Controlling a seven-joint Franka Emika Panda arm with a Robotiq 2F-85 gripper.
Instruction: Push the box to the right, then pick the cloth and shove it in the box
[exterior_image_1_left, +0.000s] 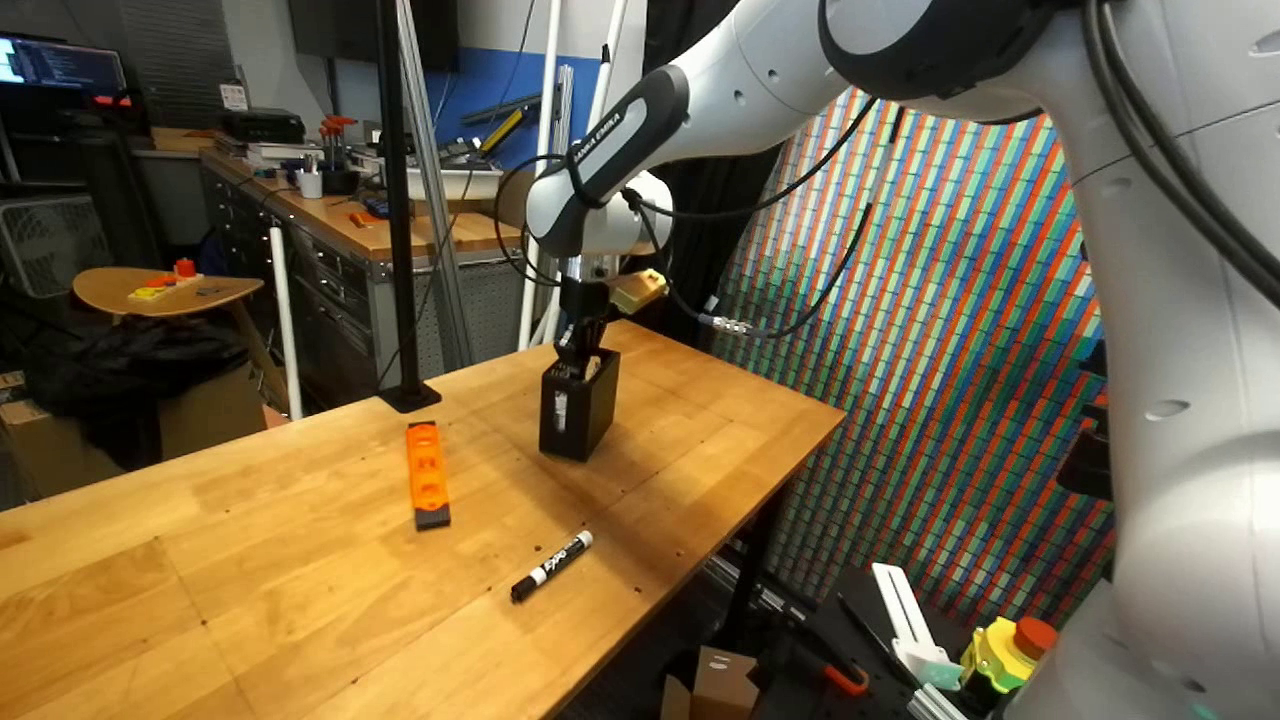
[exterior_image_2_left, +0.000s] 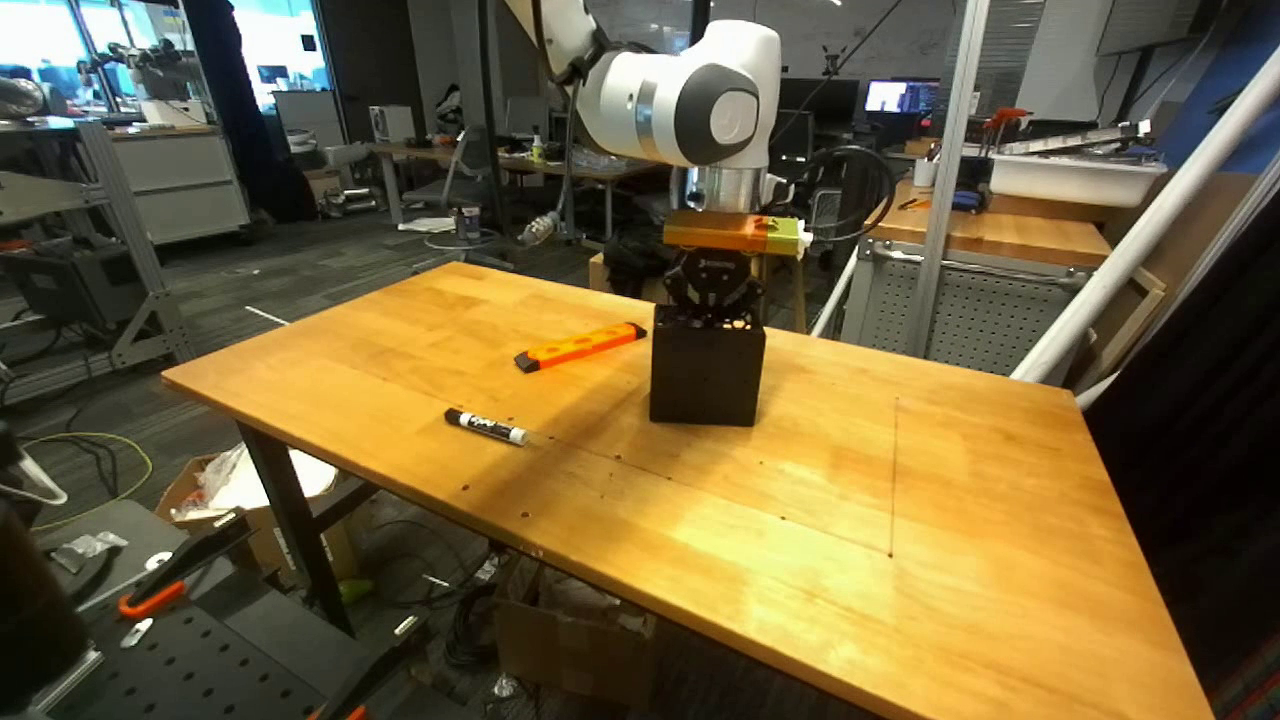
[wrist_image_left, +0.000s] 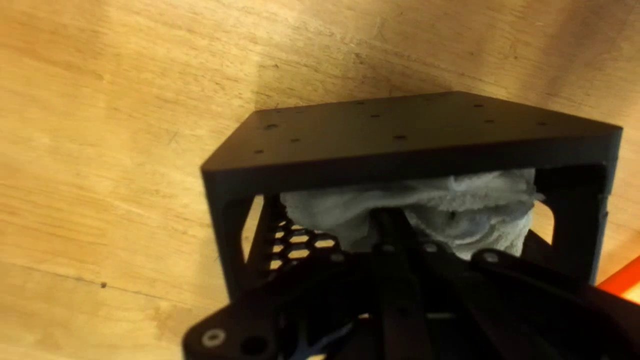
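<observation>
While the black, linkage-fingered gripper (wrist_image_left: 387, 216) points down into the black, rectangular, open-topped box (exterior_image_2_left: 705, 375) with a honeycomb-perforated wall, its jaws stand together, their tips below the rim; the crumpled, whitish fabric cloth (wrist_image_left: 440, 199) is inside the box, against the jaw tips and visible on both sides of them in the wrist view; whether a fold is caught between them is not discernible; the box stands upright around the jaws' lower part, on the light-brown wooden tabletop (exterior_image_1_left: 300, 560) beneath them; outside the box and apart from the jaws, the long, orange level (exterior_image_1_left: 428, 470) with black ends and the black-and-white, cylindrical marker pen (exterior_image_1_left: 552, 566) lie on the tabletop in both exterior views.
</observation>
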